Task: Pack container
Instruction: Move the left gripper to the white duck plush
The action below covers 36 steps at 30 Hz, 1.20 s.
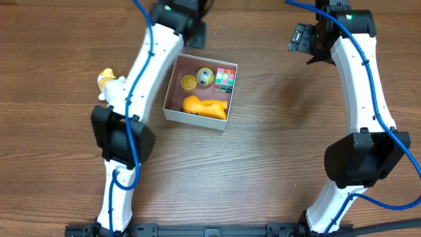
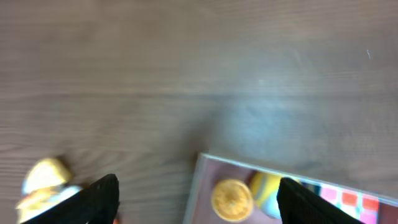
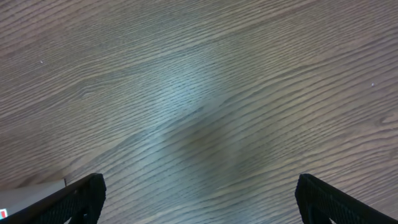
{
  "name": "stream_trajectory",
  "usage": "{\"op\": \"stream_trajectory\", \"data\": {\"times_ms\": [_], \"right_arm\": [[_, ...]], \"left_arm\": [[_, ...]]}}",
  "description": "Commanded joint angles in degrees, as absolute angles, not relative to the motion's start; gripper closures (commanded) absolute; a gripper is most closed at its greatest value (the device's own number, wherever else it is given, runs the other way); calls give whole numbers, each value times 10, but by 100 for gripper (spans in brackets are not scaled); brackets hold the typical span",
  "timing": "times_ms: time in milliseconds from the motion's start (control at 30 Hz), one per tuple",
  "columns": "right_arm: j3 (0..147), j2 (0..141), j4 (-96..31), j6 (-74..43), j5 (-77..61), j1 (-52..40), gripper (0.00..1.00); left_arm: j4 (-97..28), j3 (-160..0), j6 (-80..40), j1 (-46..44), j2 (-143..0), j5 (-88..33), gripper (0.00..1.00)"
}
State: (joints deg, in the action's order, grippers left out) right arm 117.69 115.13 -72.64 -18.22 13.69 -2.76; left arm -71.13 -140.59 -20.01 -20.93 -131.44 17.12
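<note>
One yellow toy (image 2: 43, 185) lies left of my left claw (image 2: 199, 190), spread wide and empty; swinging over could clip the container (image 2: 261, 167) wall beneath. Idle, my right claw (image 3: 199, 193) gapes too.

The white left arm (image 1: 148, 72), jointed in black, stretches from the near edge toward the far side; its black two-finger left gripper (image 2: 198, 202) stands wide apart. The white right arm (image 1: 360, 79) bends likewise, its black right gripper (image 3: 202, 202) spread fully.

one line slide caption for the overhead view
A white box packed with toys; one yellow toy lies outside on the table.
</note>
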Motion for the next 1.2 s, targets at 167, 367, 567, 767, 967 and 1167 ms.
{"op": "stream_trajectory", "data": {"times_ms": [167,367,567,767,967,1167], "right_arm": [[1178,1146,-723,-187,139,-29,0],[1178,1146,-723,-187,139,-29,0],[1178,1146,-723,-187,139,-29,0],[1178,1146,-723,-187,139,-29,0],[1178,1146,-723,-187,139,-29,0],[1178,1146,-723,-187,139,-29,0]], "left_arm": [[-896,-1454,-328,-84,-1303,199,18],[-943,-1454,-320,-84,-1303,215,20],[-947,-1443,-324,-90,-1303,236,19],[-917,-1345,-335,-85,-1303,248,20],[-849,-1231,-339,-80,-1303,245,20],[-801,-1179,-329,-46,-1303,234,20]]}}
